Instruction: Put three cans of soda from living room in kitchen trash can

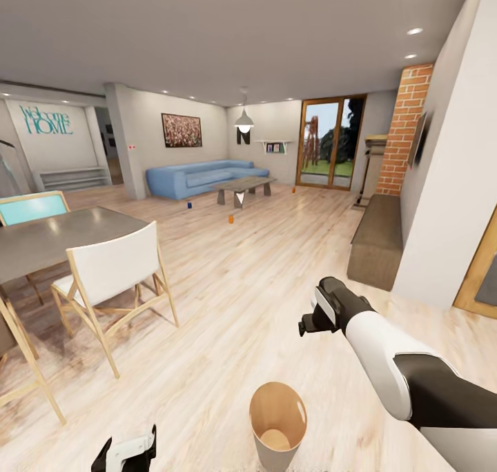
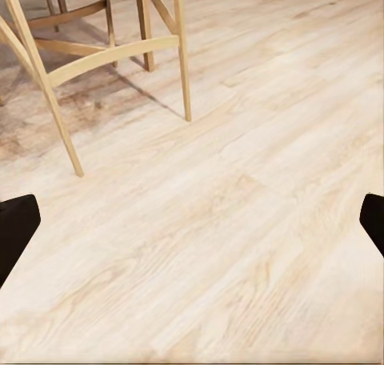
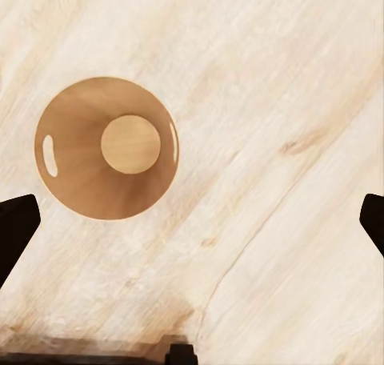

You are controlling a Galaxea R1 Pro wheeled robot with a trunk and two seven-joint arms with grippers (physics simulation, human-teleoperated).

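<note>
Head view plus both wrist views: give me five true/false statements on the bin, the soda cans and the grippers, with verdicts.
1. The round copper-brown bin stands upright on the light wood-plank floor. True.
2. An orange soda can lies inside the bin. False: its tan inside looks empty in the right wrist view.
3. The dark blue can stands on the floor near the long blue sofa. True.
4. The right gripper holds an orange can. False: its fingers are spread with nothing between them.
5. An orange can sits on the grey low table. False: it is on the floor in front of the table.
</note>
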